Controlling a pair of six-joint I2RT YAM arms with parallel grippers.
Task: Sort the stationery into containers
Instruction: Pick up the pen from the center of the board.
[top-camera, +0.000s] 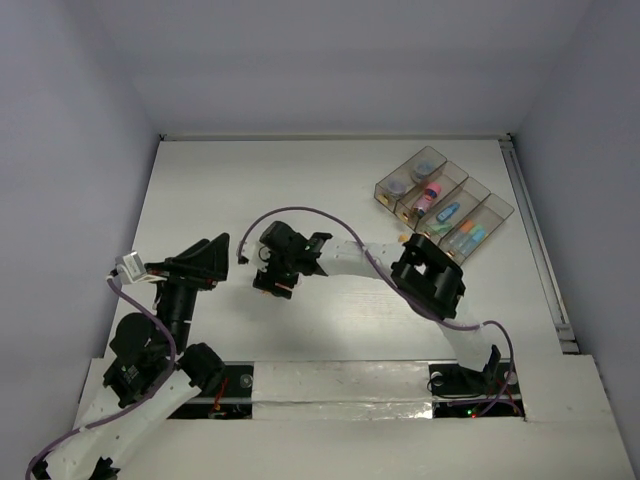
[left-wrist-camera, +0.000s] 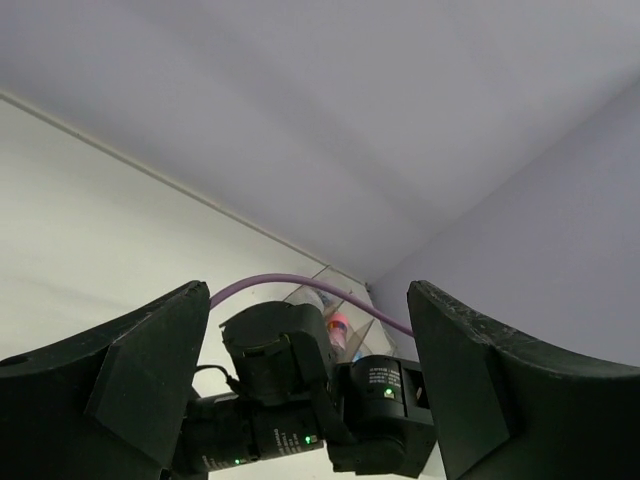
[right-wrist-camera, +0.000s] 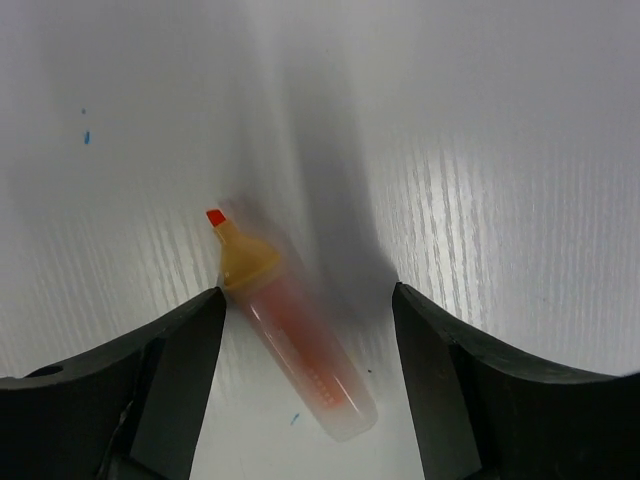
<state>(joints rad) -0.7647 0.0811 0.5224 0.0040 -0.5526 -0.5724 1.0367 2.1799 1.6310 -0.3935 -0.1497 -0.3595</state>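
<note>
An uncapped orange marker (right-wrist-camera: 295, 345) with a yellow collar and a red tip lies on the white table, slightly blurred. My right gripper (right-wrist-camera: 307, 293) is open, pointing down at the marker, which lies between the jaws near the left finger (right-wrist-camera: 170, 370). In the top view the right gripper (top-camera: 276, 283) is left of the table's centre. My left gripper (top-camera: 222, 254) is open and empty, aimed at the right wrist (left-wrist-camera: 290, 380). The smoky four-compartment tray (top-camera: 497, 207) sits at the back right, holding a pink marker (top-camera: 428, 196), a blue marker (top-camera: 449, 211), further markers (top-camera: 468, 237) and clear tubs (top-camera: 397, 186).
The right arm's purple cable (top-camera: 310, 212) loops over the table's middle. The tray's edge (left-wrist-camera: 322, 285) and pink marker (left-wrist-camera: 338, 328) show behind the right wrist in the left wrist view. Small blue ink specks (right-wrist-camera: 86, 136) mark the table. A rail (top-camera: 535, 240) runs along the table's right edge.
</note>
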